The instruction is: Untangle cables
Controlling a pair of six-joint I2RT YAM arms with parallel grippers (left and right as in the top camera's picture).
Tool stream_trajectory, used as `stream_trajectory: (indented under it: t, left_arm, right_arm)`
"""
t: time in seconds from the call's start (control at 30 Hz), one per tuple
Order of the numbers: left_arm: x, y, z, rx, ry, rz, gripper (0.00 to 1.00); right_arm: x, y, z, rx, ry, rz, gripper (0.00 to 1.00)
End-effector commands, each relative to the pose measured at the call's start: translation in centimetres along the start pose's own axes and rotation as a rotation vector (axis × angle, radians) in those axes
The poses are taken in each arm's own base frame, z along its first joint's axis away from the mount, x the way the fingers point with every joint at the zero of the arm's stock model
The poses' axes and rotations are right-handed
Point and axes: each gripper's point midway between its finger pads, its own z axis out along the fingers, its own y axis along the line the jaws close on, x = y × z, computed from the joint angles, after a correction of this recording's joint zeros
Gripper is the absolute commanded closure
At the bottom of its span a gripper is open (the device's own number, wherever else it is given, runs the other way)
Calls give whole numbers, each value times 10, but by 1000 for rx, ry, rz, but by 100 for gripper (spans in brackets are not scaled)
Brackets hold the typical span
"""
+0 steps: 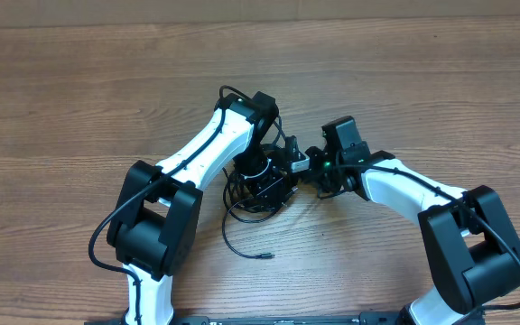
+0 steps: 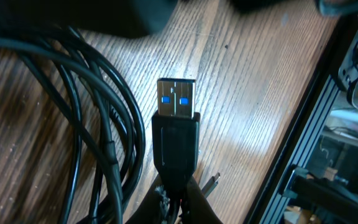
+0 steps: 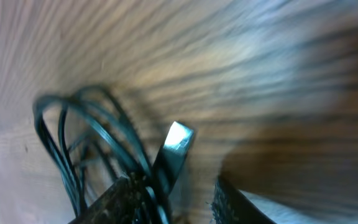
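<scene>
A tangle of thin black cables [image 1: 242, 203] lies on the wooden table between my two arms. My left gripper [image 1: 273, 173] sits over it, shut on the thin black cable just behind a USB plug [image 2: 176, 99] with a silvery tip and blue inside; its fingers [image 2: 178, 193] meet round the cable. Looped cables [image 2: 98, 124] lie to the plug's left. My right gripper [image 1: 319, 173] faces it from the right. In the blurred right wrist view its fingers [image 3: 179, 199] are apart, with the USB plug [image 3: 178, 140] and cable loops [image 3: 67, 124] by the left finger.
One loose cable end with a small plug [image 1: 266, 256] trails toward the table's front; a small silvery tip [image 2: 211, 183] shows beside the left fingers. A black metal frame [image 2: 316, 124] runs along the table's edge. Wooden table [image 1: 79, 99] all around.
</scene>
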Motion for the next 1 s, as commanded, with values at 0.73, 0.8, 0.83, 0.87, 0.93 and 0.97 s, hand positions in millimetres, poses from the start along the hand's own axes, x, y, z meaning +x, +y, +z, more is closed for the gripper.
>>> stream_trajectory:
  t: [0.73, 0.8, 0.83, 0.87, 0.93, 0.97]
  left_arm:
    - [17, -10, 16, 78, 21, 67, 95]
    - [24, -8, 25, 83, 29, 61, 83]
    - [26, -7, 28, 84, 31, 60, 65]
    - [27, -7, 29, 85, 32, 59, 51]
    - [30, -5, 33, 82, 37, 58, 26]
    - [30, -4, 33, 77, 39, 58, 3]
  right_arm:
    - [-41, 11, 3, -3, -214, -36, 96]
    - [-47, 10, 1, 6, -243, -37, 96]
    - [-48, 11, 1, 5, -250, -39, 96]
    - [-50, 11, 0, 8, -262, -39, 96]
    - [-53, 9, 0, 17, -277, -42, 93]
    - [-53, 9, 0, 20, -278, -41, 91]
